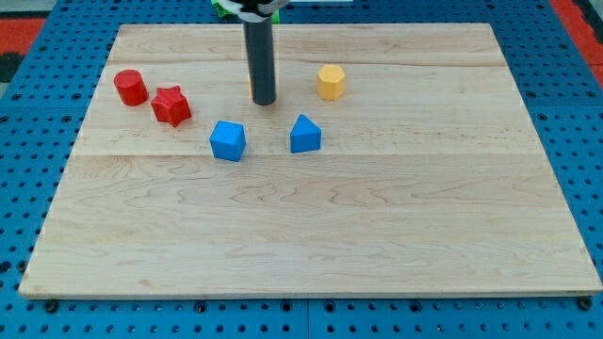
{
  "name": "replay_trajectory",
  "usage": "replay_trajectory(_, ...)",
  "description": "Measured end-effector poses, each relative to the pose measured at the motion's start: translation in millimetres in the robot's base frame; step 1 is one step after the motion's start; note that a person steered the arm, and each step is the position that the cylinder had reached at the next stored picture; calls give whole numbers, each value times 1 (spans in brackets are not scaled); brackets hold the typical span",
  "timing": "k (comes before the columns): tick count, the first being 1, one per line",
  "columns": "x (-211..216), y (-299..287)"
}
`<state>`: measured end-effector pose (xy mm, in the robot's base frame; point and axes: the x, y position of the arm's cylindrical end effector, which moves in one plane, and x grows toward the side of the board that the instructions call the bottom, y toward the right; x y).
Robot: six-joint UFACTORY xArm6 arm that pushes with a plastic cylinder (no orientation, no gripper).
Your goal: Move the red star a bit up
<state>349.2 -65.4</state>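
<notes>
No jaws fitted; plain rod only, my tip (264, 101) resting on wooden board (311, 235), far centre; red star (171, 105) far left, well apart from tip, just beside red cylinder (130, 87); no legible writing anywhere.

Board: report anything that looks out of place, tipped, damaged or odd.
Nothing stands out. The red star, red cylinder, blue cube, second blue block and yellow block all sit flat on the wooden board. My tip rests between the blocks, touching none.
</notes>
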Motion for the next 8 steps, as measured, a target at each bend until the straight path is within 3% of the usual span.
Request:
replay_trajectory(1, 28, -35)
replay_trajectory(2, 27, -84)
replay_trajectory(6, 30, -75)
replay_trajectory(8, 37, -145)
